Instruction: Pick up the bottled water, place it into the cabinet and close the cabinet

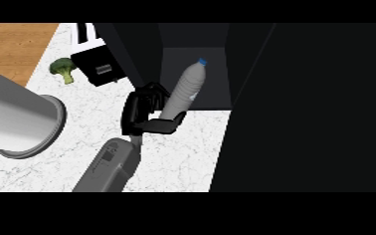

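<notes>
White marble counter below, dark cabinet standing open ahead. The one hand in view has its fingers curled round the bottled water, which tilts blue cap first into the cabinet's opening. Broccoli sits off left.

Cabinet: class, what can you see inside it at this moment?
Inside the cabinet are dark walls, a grey floor and the bottled water's upper part, held by the hand. The dark door at right hides anything behind it.
</notes>
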